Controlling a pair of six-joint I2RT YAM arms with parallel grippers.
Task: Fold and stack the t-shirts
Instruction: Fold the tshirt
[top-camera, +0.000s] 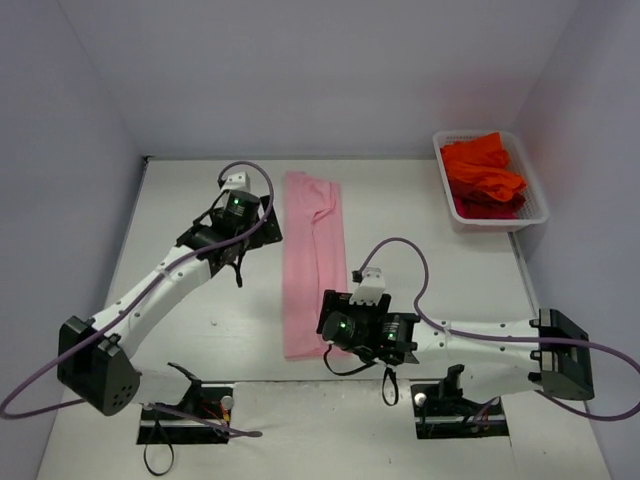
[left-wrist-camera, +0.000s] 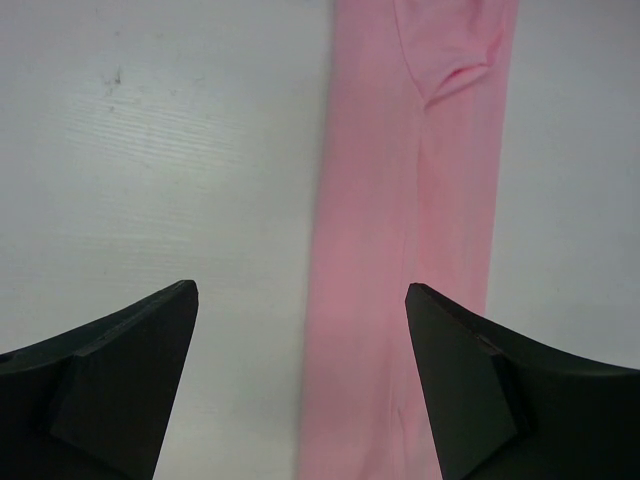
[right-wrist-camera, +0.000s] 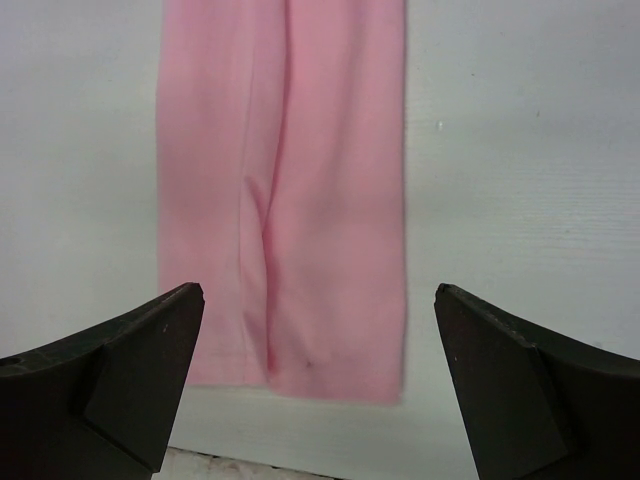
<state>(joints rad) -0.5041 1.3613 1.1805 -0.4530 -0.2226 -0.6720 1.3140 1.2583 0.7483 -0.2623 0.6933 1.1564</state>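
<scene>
Monitoring the pink t-shirt (top-camera: 312, 262), I see it folded into a long narrow strip on the desk (top-camera: 450, 270). The left end effector (left-wrist-camera: 300, 292) hangs open beside its far half. The right end effector (right-wrist-camera: 318, 290) hangs open at its near hem. Neither holds cloth. Risk: pinching only the top layer unfolds the strip. The orange-red t-shirts (top-camera: 483, 178) fill the basket (top-camera: 540, 205), well right of it.

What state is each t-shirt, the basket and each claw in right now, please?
Light pink cloth t-shirt: folded into a long narrow strip, flat on the table, not held.
White plastic mesh basket: upright, filled with cloth.
Bright orange-red cloth t-shirts: crumpled, piled in that basket.
Left claw: open, empty.
Right claw: open, empty, above the strip's near end.
</scene>
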